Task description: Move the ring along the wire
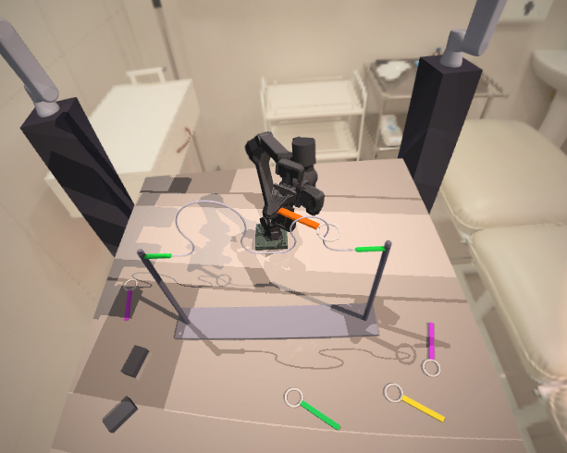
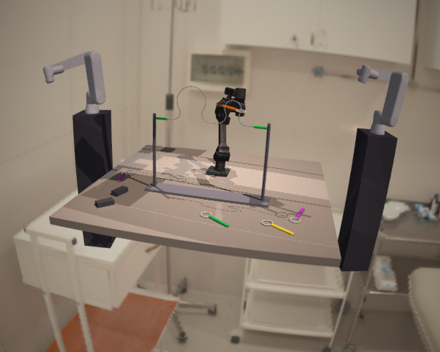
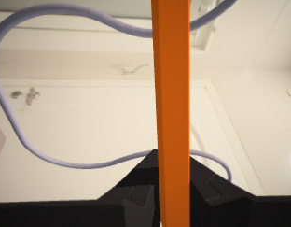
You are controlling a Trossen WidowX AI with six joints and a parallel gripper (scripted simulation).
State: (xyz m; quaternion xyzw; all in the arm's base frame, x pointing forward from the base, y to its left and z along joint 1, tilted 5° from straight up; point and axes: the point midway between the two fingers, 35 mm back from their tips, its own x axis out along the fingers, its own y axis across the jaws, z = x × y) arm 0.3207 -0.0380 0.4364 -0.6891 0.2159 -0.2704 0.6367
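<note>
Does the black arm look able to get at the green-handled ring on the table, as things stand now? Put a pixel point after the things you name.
Probably not yet: its claw [image 3: 166, 157] is shut on the orange handle [image 1: 298, 218] [image 2: 227, 108] [image 3: 173, 102], and the wire frame [image 1: 278, 321] [image 2: 212, 194] stands between.

A pinkish-brown tabletop [image 1: 254, 413] [image 2: 197, 242] is topped, in the overhead view, by a flat lavender-grey base plate [image 1: 278, 322] [image 2: 208, 193] at centre. White rings with coloured handles are laid out: magenta at four o'clock, yellow at five, green at six; two dark-grey blocks [image 1: 135, 361] [image 2: 119, 191] are set at eight.
</note>
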